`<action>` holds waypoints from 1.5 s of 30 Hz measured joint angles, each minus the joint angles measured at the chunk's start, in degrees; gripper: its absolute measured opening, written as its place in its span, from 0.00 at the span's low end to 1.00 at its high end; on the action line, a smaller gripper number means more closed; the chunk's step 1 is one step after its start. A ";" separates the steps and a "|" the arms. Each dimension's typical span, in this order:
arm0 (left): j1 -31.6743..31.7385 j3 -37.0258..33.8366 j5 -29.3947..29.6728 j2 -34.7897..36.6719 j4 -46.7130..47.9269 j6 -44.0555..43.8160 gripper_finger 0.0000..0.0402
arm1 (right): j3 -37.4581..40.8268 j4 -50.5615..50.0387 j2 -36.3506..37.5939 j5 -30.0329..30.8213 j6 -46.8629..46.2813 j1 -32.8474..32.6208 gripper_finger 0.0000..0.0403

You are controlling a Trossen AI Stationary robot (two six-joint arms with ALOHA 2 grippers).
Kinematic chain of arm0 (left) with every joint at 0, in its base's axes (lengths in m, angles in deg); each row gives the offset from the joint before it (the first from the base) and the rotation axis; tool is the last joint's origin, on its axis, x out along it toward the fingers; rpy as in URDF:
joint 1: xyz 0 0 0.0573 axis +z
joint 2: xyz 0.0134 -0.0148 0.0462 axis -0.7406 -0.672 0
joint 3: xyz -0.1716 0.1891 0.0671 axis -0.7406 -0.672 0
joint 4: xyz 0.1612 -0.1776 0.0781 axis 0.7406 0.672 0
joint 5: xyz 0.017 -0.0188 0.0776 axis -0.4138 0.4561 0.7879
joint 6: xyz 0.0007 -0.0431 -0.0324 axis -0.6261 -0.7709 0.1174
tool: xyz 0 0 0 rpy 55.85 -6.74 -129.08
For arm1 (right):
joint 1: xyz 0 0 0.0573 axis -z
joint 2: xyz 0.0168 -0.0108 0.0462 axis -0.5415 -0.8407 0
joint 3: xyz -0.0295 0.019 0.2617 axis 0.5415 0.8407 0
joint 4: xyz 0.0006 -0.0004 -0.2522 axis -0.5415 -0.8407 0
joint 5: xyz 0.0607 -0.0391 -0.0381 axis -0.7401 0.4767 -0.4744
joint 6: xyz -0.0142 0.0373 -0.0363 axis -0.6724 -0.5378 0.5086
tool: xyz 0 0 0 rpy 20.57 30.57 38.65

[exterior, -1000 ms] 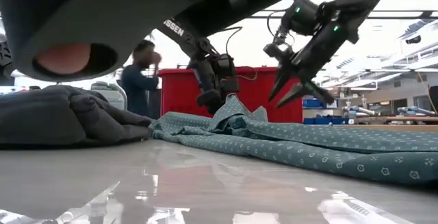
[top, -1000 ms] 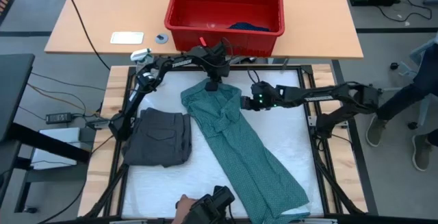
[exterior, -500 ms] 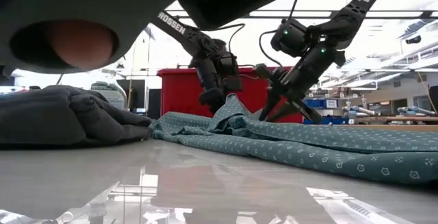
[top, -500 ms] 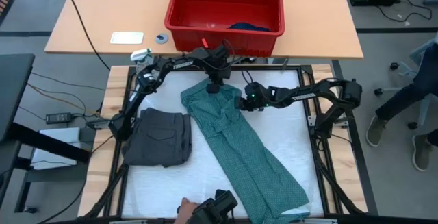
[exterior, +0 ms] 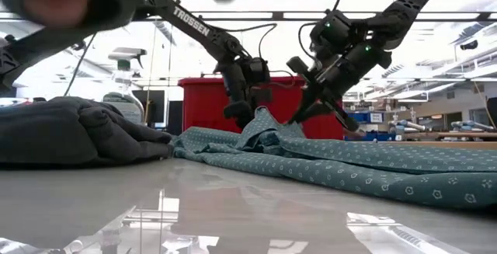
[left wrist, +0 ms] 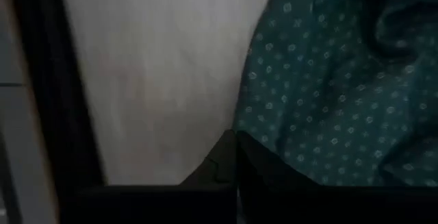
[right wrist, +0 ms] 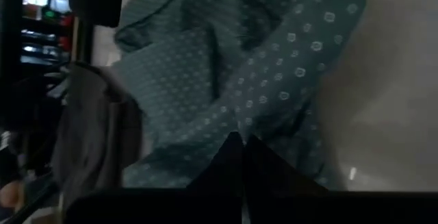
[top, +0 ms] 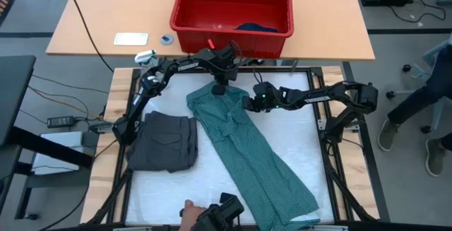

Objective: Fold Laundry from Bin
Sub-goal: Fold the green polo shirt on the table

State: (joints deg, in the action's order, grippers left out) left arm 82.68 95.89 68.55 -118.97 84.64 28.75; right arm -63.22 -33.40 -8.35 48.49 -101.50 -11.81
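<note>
A teal-green dotted pair of trousers lies stretched out on the white mat, running slantwise from far centre to the near right corner. My left gripper is shut on its far end. My right gripper is shut at the trousers' right edge, close beside the left one. A folded dark grey piece rests flat on the mat's left. The red bin stands on the wooden table beyond, with a blue piece in it. My left gripper pinches the trousers' far end between its two fingers, coming steeply from above. The cloth stands up in a small peak at the fingers, and the rest lies slack on the mat. My right gripper has its shut fingertips on the trousers' right edge, slanting down from the table's right side. The cloth there stays on the mat; one layer or several, I cannot tell.
A person's hand with a dark object is at the mat's near edge. A white card and a small round thing lie on the wooden table, left of the bin. The mat's right half is partly bare.
My right gripper has come down and toward the table's left, to the trousers' right edge, and has shut from wide open onto the cloth. The trousers lie as before.
</note>
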 joint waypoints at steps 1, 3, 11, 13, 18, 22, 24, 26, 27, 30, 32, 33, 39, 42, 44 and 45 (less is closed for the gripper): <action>0.00 0.00 0.12 0.53 0.56 0.07 0.01 | 0.00 0.14 0.37 -0.60 0.17 0.00 0.01; 0.00 0.00 0.33 1.91 1.95 0.12 0.01 | 0.00 1.57 0.73 -2.17 0.45 0.02 0.01; 0.00 0.02 1.66 9.34 14.60 -4.11 0.00 | -1.21 9.74 0.64 -3.80 -1.30 0.18 0.01; -0.04 0.02 1.82 11.07 15.89 -5.59 0.00 | -3.38 9.93 -0.82 -4.04 -0.27 0.82 0.01; -0.04 0.04 1.84 15.18 16.41 -8.04 0.00 | -11.53 9.64 -8.78 -6.02 2.22 2.18 0.01; -0.03 0.04 1.87 16.87 18.43 -10.30 0.00 | -19.87 9.85 -15.75 -9.16 2.68 3.16 0.01; 0.00 0.04 1.87 17.70 20.42 -11.00 0.00 | -23.94 9.09 -19.29 -10.94 2.68 3.32 0.02; 0.02 0.04 1.87 18.17 22.18 -11.12 0.00 | -27.96 7.31 -22.71 -11.53 2.65 3.32 0.02; 0.00 0.04 1.89 18.19 23.45 -11.14 0.00 | -29.77 6.93 -24.25 -11.78 2.60 3.30 0.02; 0.04 0.04 2.06 18.17 25.43 -11.18 0.00 | -34.47 4.23 -28.08 -13.23 2.47 3.26 0.06; 0.06 0.04 2.07 18.21 26.16 -11.13 0.00 | -36.23 -1.11 -28.25 -13.17 5.44 3.23 0.12; 0.02 0.04 2.06 18.21 26.07 -11.10 0.00 | -37.38 -1.51 -28.36 -13.66 6.68 3.27 0.15; 0.02 0.04 1.19 18.26 25.94 -10.38 0.00 | -38.47 -8.56 -24.80 -12.55 9.38 3.54 0.38; 0.02 0.07 -3.09 18.32 25.61 -9.91 0.00 | -38.61 -11.57 -20.89 -9.61 9.62 3.54 0.45; 0.02 0.07 -6.91 18.32 25.59 -10.03 0.00 | -38.66 -15.09 -19.29 -7.92 9.91 3.95 0.47; 0.02 0.07 -8.34 18.31 25.59 -10.23 0.00 | -38.65 -17.26 -18.78 -7.36 10.33 4.29 0.47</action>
State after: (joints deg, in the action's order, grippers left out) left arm 82.70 95.96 60.20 -100.66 110.23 18.53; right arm -101.87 -50.66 -27.13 41.14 -91.17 -7.53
